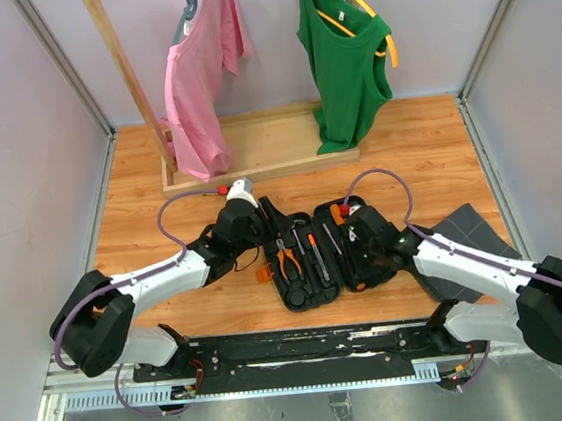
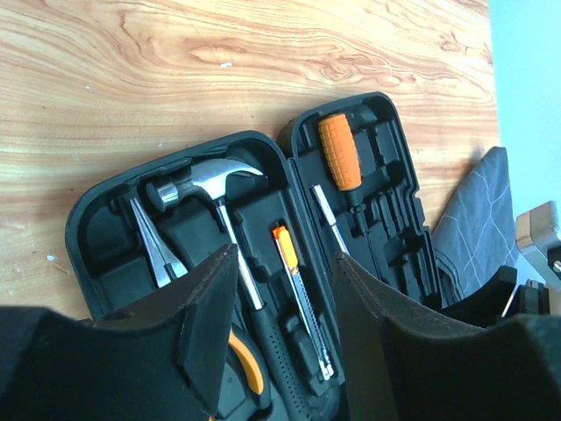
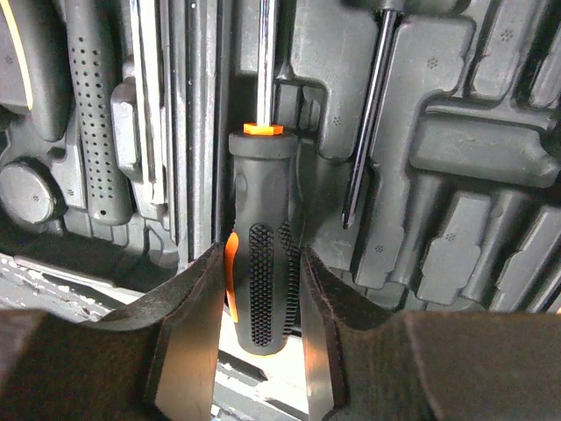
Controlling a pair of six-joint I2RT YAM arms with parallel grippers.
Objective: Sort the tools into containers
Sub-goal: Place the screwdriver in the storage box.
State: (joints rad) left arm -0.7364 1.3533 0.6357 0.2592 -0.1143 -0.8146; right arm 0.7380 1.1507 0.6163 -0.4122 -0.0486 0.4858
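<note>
**Open tool case (image 1: 298,297) on the wooden surface (image 1: 138,185), both grippers over it.**
The right gripper (image 3: 259,254) has its jaws clenched on the black-and-orange handle of a screwdriver (image 3: 263,289). The shaft runs along a slot in the case's right half, just beside the hinge, and the handle sits at the near rim. The left gripper (image 2: 285,256) hangs above the case's left half, jaws parted and empty, over the hammer (image 2: 215,180) seated there.

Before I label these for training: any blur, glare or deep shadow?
Top external: evenly lit, sharp throughout. Left wrist: hammer head glints, left gripper's fingers dark and soft. Right wrist: screwdriver handle sharp, washed-out patch below it.
</note>
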